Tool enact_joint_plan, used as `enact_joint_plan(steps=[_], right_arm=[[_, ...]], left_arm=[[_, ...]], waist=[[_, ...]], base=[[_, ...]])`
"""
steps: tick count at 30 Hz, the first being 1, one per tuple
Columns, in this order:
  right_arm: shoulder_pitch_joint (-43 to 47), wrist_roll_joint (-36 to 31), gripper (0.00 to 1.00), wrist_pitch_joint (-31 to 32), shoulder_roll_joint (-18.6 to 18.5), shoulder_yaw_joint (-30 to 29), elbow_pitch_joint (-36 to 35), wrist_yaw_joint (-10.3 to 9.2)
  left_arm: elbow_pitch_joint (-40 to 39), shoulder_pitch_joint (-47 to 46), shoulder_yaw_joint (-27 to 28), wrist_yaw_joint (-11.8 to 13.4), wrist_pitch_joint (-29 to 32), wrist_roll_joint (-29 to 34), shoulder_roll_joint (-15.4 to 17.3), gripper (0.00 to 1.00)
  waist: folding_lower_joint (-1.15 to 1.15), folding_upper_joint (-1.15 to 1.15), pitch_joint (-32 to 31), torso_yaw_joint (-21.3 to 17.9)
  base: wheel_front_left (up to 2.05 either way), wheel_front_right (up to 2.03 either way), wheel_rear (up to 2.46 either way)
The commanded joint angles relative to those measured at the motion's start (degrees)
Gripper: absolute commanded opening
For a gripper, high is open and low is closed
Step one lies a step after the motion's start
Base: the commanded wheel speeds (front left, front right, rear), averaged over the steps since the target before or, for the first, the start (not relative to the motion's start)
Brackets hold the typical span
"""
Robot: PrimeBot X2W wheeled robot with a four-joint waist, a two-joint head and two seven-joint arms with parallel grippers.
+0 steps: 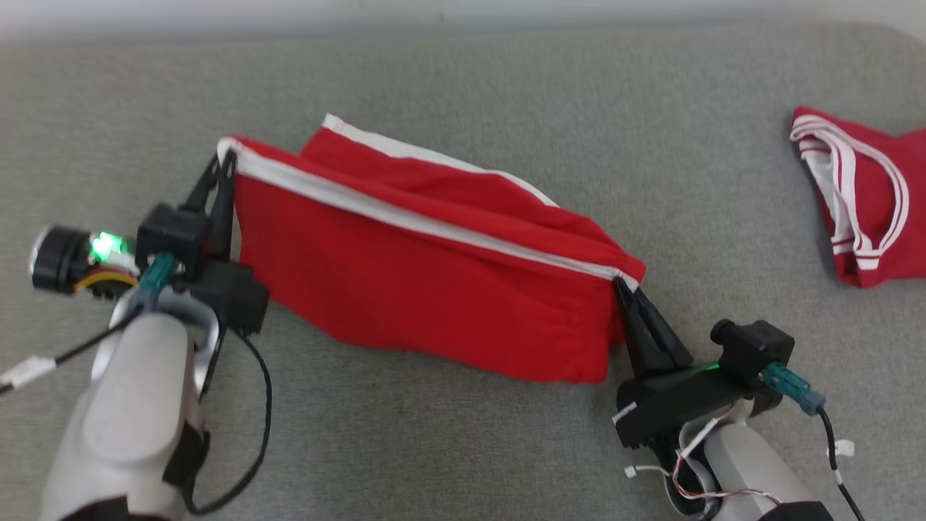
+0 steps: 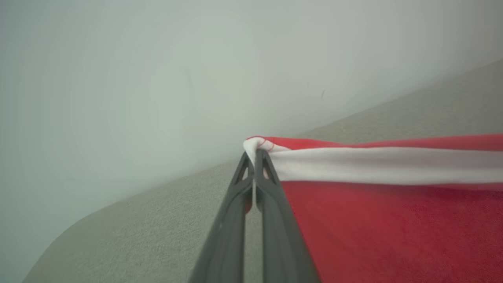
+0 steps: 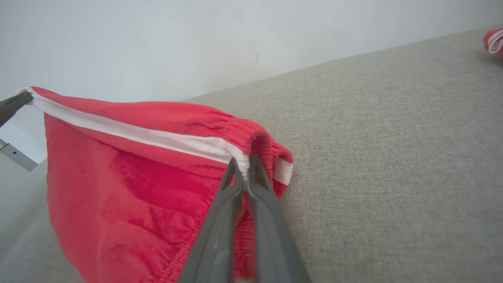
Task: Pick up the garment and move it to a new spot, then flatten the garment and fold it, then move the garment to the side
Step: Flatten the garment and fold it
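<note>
- Head view: The left claw [image 1: 225, 168] and right claw [image 1: 623, 286], both clenched, grasp opposite ends of the white band on a red garment [image 1: 419, 289], stretching it between them above the grey tabletop [image 1: 506, 449]. Its lower hem appears to brush the surface. A second garment [image 1: 861, 195] lies well apart at far right.
- Left wrist view: The left claw [image 2: 255, 157] pinches the band's corner. The garment [image 2: 393, 220] hangs to its right, with the tabletop [image 2: 137, 236] and a pale wall [image 2: 118, 78] beyond.
- Right wrist view: The right claw [image 3: 245, 167] bites the gathered band and the garment [image 3: 118, 188] sags below. The left claw [image 3: 13, 104] holds the far end, and the second garment [image 3: 494, 39] shows at top right.
- Progress, by appearances: the pick-up is done and the move to a new spot looks under way. Laying down, flattening, folding and setting aside remain.
</note>
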Motion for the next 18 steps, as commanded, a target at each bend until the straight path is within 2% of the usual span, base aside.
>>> enact_joint_plan(steps=[1, 7, 18], right_arm=[[-1.0, -0.7, 0.00, -0.2, 1.0, -1.0, -0.4, -0.19], [-2.4, -3.2, 0.00, -0.2, 4.4, -5.0, -1.5, -0.19], [-2.7, -5.3, 0.00, -0.2, 6.9, -9.1, -4.3, -0.19]], left_arm=[[1.6, -2.5, -0.6, -0.1, -0.1, 0.8, 0.5, 0.00], [8.7, -10.6, -2.7, 0.3, -0.1, 2.4, 1.8, 0.00], [16.5, -16.9, -4.7, 1.9, -0.1, 2.8, 2.2, 0.00]], waist=[[-0.02, -0.01, 6.0, -3.7], [-0.02, -0.01, 8.9, -6.1], [-0.02, -0.01, 9.6, -8.0]], base=[[0.00, 0.00, 0.00], [0.00, 0.00, 0.00], [0.00, 0.00, 0.00]])
